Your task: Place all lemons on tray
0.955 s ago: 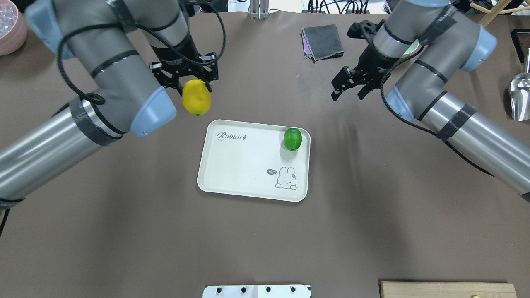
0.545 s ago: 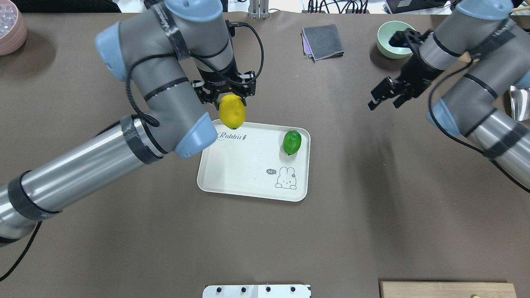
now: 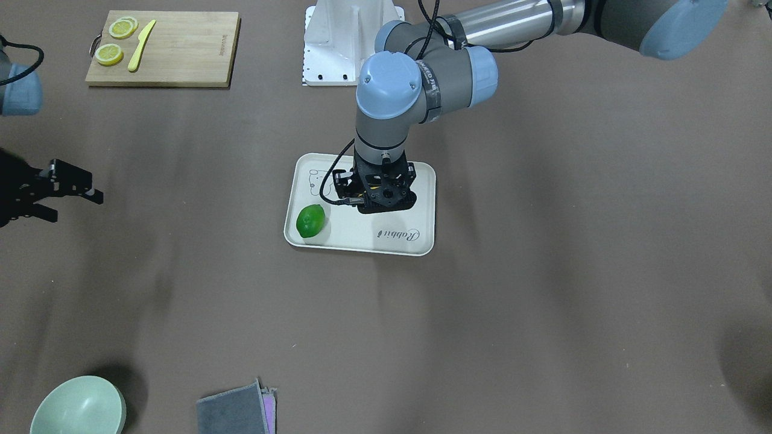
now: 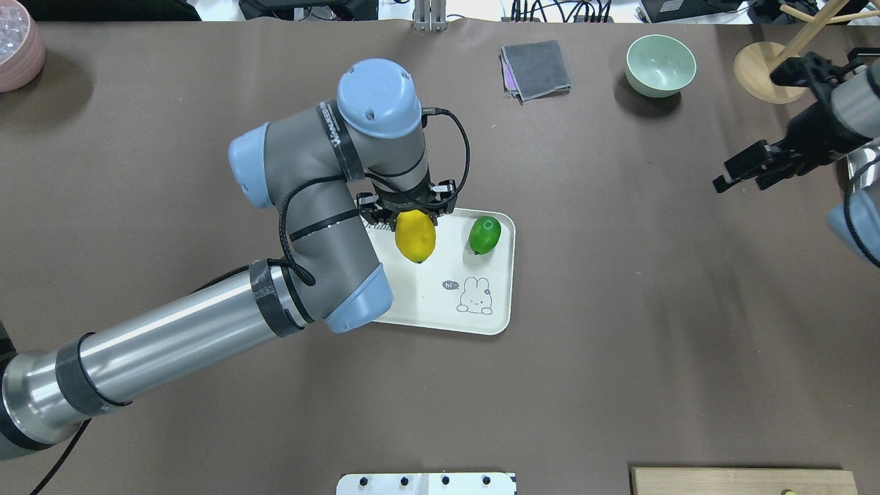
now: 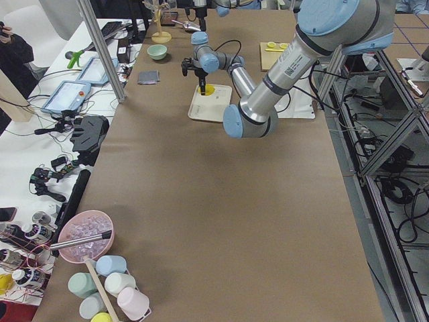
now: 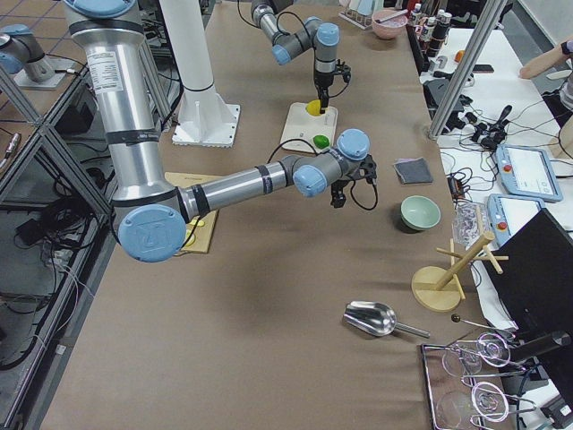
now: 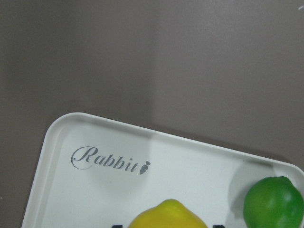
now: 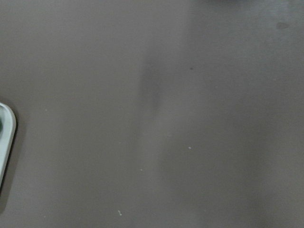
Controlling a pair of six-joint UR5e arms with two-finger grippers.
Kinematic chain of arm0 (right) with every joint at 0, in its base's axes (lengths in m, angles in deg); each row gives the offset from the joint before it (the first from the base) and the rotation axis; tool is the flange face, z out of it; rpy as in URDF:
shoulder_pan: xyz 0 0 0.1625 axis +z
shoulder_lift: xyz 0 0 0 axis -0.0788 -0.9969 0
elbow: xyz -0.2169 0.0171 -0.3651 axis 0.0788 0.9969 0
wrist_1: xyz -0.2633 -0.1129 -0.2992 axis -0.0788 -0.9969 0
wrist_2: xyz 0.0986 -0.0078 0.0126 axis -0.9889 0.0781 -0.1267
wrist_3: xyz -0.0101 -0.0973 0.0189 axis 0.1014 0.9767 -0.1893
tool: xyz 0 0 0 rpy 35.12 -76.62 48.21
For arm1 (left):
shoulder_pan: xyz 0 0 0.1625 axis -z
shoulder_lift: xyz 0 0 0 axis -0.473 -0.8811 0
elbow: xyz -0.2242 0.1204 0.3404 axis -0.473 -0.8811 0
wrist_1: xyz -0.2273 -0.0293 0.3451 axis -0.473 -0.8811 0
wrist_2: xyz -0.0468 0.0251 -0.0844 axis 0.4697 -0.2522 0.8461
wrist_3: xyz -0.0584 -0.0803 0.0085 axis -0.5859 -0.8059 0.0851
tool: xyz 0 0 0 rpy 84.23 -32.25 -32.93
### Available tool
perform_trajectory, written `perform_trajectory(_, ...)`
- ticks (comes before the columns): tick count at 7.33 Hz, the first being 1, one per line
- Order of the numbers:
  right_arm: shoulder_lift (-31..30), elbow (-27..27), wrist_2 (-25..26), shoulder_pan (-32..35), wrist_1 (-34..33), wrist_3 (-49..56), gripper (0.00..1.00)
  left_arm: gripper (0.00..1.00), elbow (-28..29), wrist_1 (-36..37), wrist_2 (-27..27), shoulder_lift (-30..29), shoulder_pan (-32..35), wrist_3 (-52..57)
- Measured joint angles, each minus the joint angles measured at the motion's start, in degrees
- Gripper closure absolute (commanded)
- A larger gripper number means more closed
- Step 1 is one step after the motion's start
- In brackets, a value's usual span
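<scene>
The cream tray (image 4: 440, 302) with "Rabbit" script lies mid-table. The green lemon (image 4: 485, 234) rests in its far right corner; it also shows in the front view (image 3: 310, 220) and the left wrist view (image 7: 273, 204). My left gripper (image 4: 412, 223) is shut on the yellow lemon (image 4: 415, 237) and holds it over the tray's far half, left of the green one. It does not touch the tray. The yellow lemon fills the bottom edge of the left wrist view (image 7: 166, 216). My right gripper (image 4: 739, 184) is open and empty, far to the tray's right.
A wooden cutting board (image 3: 181, 54) with lemon slices and a yellow knife lies near the robot's base. A green bowl (image 4: 660, 65), a folded grey cloth (image 4: 536, 69), a pink bowl (image 4: 17, 45) and a wooden stand (image 4: 763, 79) sit along the far edge.
My left gripper has carried the yellow lemon from left of the tray to over the tray's far half. My right arm has drawn back to the right, away from the tray.
</scene>
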Motion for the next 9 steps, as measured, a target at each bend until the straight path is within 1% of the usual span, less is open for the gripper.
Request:
perform_trajectory(1, -1.68, -0.42, 2.55, 2.35, -1.43, 0.44, 0.00, 1.00, 0.30, -1.89, -0.94, 1.09, -1.23, -0.91)
perform_trajectory(2, -2.74, -0.88, 4.28, 4.74, -4.95, 0.76, 0.00, 0.71, 0.42, -3.24, -1.80, 1.95, -2.30, -1.58)
perform_trajectory(3, -3.29, -1.22, 5.12, 7.26, -9.66, 2.09, 0.00, 0.25, 0.45, -3.95, -2.48, 2.32, -2.92, -2.03)
perform_trajectory(4, -3.53, -1.33, 6.17, 9.74, -14.57, 5.38, 0.00, 0.03, 0.44, -4.28, -2.78, 2.44, -3.16, -2.32)
perform_trajectory(6, -4.01, -1.06, 8.78, 15.13, -24.28, 15.35, 0.00, 0.02, 0.26, -4.49, -2.92, 2.50, -3.27, -2.47)
perform_trajectory(7, -4.44, -0.81, 9.26, 17.21, -26.97, 18.19, 0.00, 0.02, 0.12, -4.49, -2.94, 2.51, -3.26, -2.44)
perform_trajectory(9, -5.43, 0.13, 9.96, 20.40, -28.50, 22.92, 0.00, 0.02, -0.26, -4.27, -2.60, 2.51, -2.69, -2.21)
